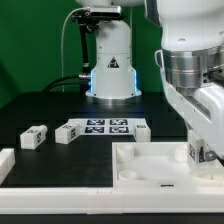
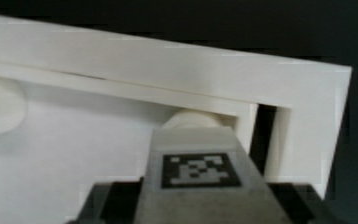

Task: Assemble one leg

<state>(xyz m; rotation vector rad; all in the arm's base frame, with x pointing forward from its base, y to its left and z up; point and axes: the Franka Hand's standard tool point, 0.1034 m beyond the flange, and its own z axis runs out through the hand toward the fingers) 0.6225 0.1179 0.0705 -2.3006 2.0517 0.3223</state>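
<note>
White leg (image 2: 197, 160) clamped in gripper (image 2: 197, 197), held at corner of panel (image 2: 87, 110); seating unclear, probably insertion and release left; another leg (image 1: 33, 138) lying loose well apart.

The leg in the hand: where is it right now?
At the exterior view's far right, the leg is gripped in the hand, low over the large white panel near its right edge.

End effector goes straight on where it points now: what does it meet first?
Likely the white panel, near its rimmed corner; the leg gripped in the end effector would touch first. Remaining gap is hard to judge.
</note>
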